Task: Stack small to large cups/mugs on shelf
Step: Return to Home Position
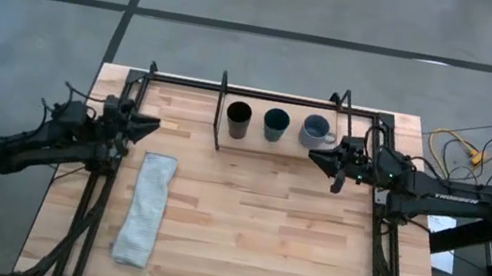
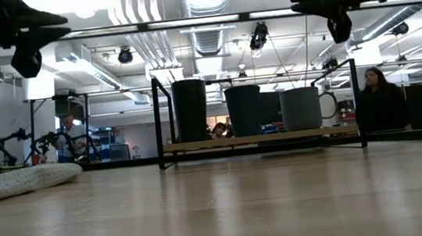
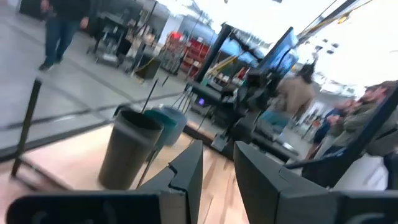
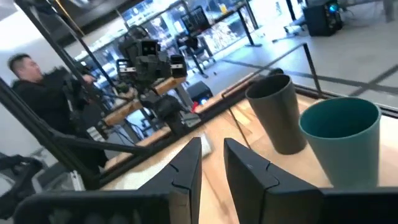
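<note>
Three cups stand upright in a row, on their bases, on the shelf's (image 1: 223, 103) pale board (image 2: 260, 138) at the table's far side: the black tumbler (image 1: 238, 119) (image 2: 190, 110) on the left, the teal cup (image 1: 276, 123) (image 2: 243, 111) in the middle, the grey-blue mug (image 1: 315, 131) (image 2: 301, 108) on the right, its handle toward the table's right. My left gripper (image 1: 155, 125) (image 3: 219, 149) hovers slightly open, left of the shelf. My right gripper (image 1: 314, 155) (image 4: 212, 144) hovers slightly open just near of the mug. The right wrist view shows the tumbler (image 4: 277, 112) and the teal cup (image 4: 345, 140).
A pale folded towel (image 1: 144, 207) (image 2: 17, 183) lies on the table's left half, near of my left gripper. The black table frame (image 1: 264, 95) runs along the far edge and both sides. Bare wood (image 1: 260, 232) spans the middle and near part. People stand in the room beyond.
</note>
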`<state>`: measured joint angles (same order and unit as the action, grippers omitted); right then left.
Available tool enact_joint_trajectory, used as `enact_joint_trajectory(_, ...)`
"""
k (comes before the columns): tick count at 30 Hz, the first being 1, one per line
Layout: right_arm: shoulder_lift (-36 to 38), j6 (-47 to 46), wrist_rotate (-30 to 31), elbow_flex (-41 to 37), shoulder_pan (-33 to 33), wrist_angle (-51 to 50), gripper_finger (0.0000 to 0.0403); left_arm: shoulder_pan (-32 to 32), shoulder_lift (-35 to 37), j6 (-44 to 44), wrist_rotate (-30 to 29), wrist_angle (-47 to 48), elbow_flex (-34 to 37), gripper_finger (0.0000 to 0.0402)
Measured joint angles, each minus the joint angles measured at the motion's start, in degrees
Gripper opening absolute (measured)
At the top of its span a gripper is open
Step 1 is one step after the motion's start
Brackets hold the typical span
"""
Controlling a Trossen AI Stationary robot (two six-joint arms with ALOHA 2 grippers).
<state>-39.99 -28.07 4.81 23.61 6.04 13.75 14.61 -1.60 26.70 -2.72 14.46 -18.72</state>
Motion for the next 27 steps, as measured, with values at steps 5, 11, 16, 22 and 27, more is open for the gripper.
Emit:
enact_joint_trajectory(5, 2.0, -0.5, -0.2, -5.7, 0.0, 8.8, 0.0063, 0.0, -2.0, 0.0, -0.2, -0.1, 0.2, 0.0077)
enact_joint_trajectory(11, 4.8, -3.5, -0.2, -12.4, 0.0, 15.3, 0.0063, 0.0, -1.5, -0.4, -0.2, -0.3, 0.5, 0.0077)
enact_joint_trajectory(16, 8.0, -6.1, -0.2, -15.3, 0.0, 15.3, 0.0063, 0.0, 0.1, 0.1, -0.4, -0.6, 3.0, 0.0077)
enact_joint_trajectory(22, 11.6, -5.1, -0.2, -16.5, 0.0, 15.4, 0.0063, 0.0, -0.4, 3.0, -0.7, -0.8, 5.2, 0.0077)
enact_joint_trajectory(27, 13.1, -5.9, -0.2, -18.6, 0.0, 15.2, 0.0063, 0.0, 0.1, 3.0, -0.7, -0.9, 6.7, 0.0077)
